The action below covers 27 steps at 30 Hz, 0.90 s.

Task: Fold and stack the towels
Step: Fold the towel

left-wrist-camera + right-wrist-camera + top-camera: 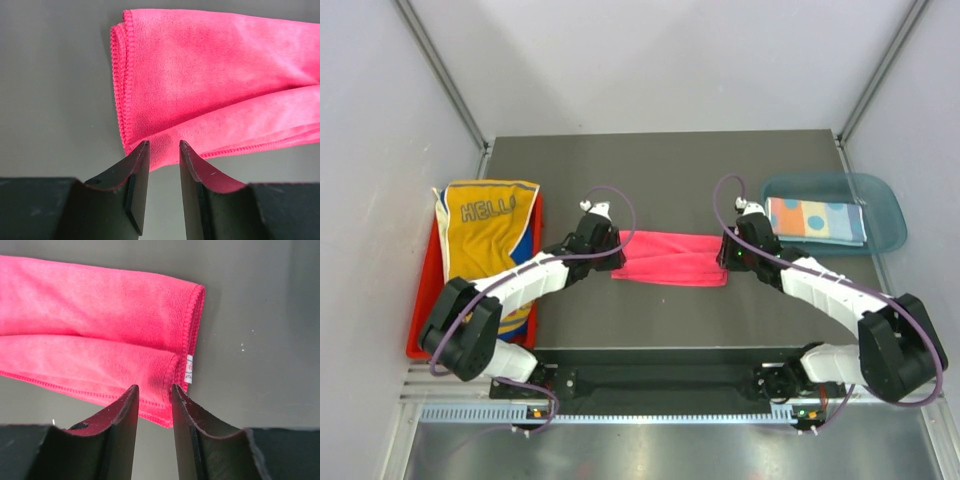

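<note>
A hot pink towel [670, 257] lies folded into a long strip in the middle of the dark table. My left gripper [603, 243] is at its left end, jaws open, tips just over the near left corner [150, 150]. My right gripper [737, 248] is at its right end, jaws open over the near right corner [160, 385], beside a small white label [189, 370]. Neither holds the cloth. A yellow "HELLO" towel [485, 235] lies on the red tray [423, 300]. A light blue dotted towel [815, 220] lies folded in the teal bin [880, 210].
The red tray stands at the table's left edge and the translucent teal bin at the right edge. Grey walls close in the left and right sides. A metal rail [660, 410] runs along the near edge by the arm bases.
</note>
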Each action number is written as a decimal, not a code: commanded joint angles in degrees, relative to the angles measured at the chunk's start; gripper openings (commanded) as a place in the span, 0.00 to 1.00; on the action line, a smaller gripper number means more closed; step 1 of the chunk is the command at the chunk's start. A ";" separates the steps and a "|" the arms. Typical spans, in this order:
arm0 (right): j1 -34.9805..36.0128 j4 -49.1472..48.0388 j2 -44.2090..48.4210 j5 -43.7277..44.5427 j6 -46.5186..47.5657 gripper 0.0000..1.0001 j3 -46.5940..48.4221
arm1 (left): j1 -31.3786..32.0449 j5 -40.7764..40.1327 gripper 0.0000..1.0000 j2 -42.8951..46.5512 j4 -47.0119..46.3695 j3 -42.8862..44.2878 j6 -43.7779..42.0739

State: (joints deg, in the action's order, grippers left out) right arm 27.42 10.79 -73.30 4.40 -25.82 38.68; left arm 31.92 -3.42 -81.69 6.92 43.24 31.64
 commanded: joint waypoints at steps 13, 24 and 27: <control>2.46 -0.51 4.48 0.34 -1.42 0.32 -1.33 | 0.51 1.31 0.35 1.62 -1.65 -2.11 0.44; 3.78 3.89 10.54 3.68 -1.86 0.33 1.93 | 1.39 0.52 0.32 1.88 -1.38 -7.20 1.67; 3.87 3.98 8.09 4.56 -1.25 0.34 5.08 | 1.74 0.35 0.32 1.97 -1.91 -8.09 2.02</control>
State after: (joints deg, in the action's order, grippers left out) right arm 30.30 14.83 -64.40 6.74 -27.20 38.79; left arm 33.19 -2.63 -80.51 6.94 35.90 32.93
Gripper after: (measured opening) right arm 0.336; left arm 0.320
